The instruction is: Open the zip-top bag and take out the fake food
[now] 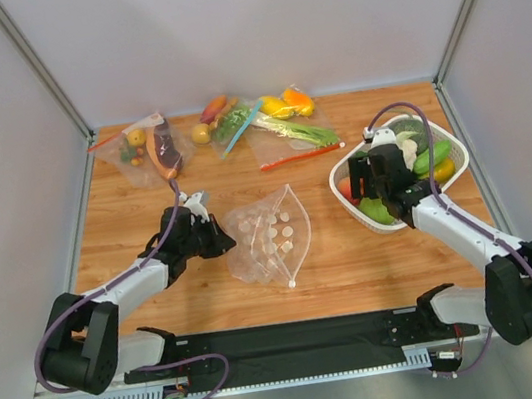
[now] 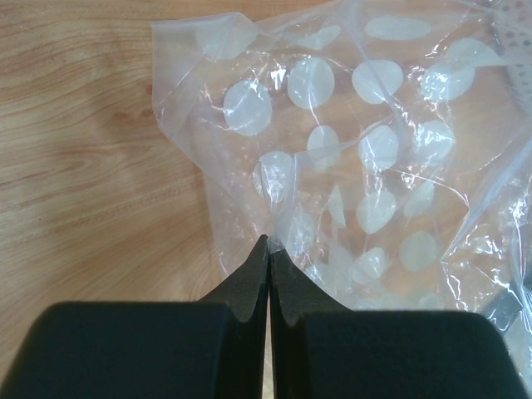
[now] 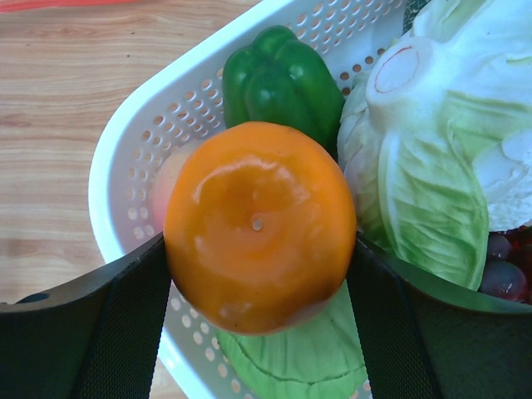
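Note:
The zip-top bag (image 1: 270,237) (image 2: 357,150), clear with pale round dots, lies flat and empty on the wooden table. My left gripper (image 1: 224,241) (image 2: 270,243) is shut, pinching the bag's left edge between its tips. Over the white basket (image 1: 347,197) (image 3: 125,158), my right gripper (image 1: 382,186) (image 3: 259,245) is shut on the round orange (image 3: 259,224), with a pad against each side. In the basket lie the cauliflower (image 3: 432,166) with green leaves and an elongated green piece (image 1: 431,155).
A green pepper (image 3: 278,79) and other toy food also fill the basket. Three other filled bags lie along the back of the table: one at the left (image 1: 146,147), one in the middle (image 1: 233,119), one with a red strip (image 1: 291,135).

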`<state>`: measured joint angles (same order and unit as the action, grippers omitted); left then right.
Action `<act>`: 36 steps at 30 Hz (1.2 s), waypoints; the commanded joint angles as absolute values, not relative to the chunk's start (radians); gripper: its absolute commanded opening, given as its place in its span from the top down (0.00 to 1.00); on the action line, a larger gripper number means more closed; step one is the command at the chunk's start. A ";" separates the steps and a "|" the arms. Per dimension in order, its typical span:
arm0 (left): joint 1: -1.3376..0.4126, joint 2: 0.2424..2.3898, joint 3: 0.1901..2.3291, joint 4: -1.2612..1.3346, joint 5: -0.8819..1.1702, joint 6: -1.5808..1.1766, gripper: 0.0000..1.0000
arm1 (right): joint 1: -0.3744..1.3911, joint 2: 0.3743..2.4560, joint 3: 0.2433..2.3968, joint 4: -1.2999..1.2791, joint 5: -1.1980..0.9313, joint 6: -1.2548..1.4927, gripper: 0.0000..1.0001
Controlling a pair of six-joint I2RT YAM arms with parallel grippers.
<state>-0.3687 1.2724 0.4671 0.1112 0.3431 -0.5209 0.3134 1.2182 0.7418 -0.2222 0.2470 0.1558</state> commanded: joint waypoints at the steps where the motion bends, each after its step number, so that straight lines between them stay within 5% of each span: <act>1: -0.359 1.284 0.477 0.144 0.357 -0.503 1.00 | 0.308 1.235 0.782 -0.144 0.316 0.133 0.47; 4: -0.359 1.287 0.477 0.144 0.359 -0.503 1.00 | 0.308 1.241 0.787 -0.150 0.328 0.133 0.41; 7: -0.359 1.285 0.479 0.143 0.357 -0.503 1.00 | 0.308 1.236 0.795 -0.164 0.328 0.133 0.19; 12: -0.359 1.279 0.479 0.141 0.360 -0.503 1.00 | 0.308 1.171 0.776 -0.184 0.301 0.150 0.01; 24: -0.360 1.233 0.486 0.081 0.319 -0.515 1.00 | 0.308 0.942 0.706 -0.298 0.226 0.222 0.00; 27: -0.360 1.194 0.483 0.051 0.302 -0.522 0.91 | 0.308 0.864 0.686 -0.324 0.158 0.258 0.00; 36: -0.359 1.014 0.476 -0.090 0.226 -0.532 0.40 | 0.319 0.700 0.641 -0.414 0.034 0.316 0.00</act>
<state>-0.3649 1.0679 0.4671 -0.0319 0.2668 -0.5274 0.3130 0.7395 0.6552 -0.3721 0.0967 0.2779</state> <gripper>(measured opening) 0.584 0.998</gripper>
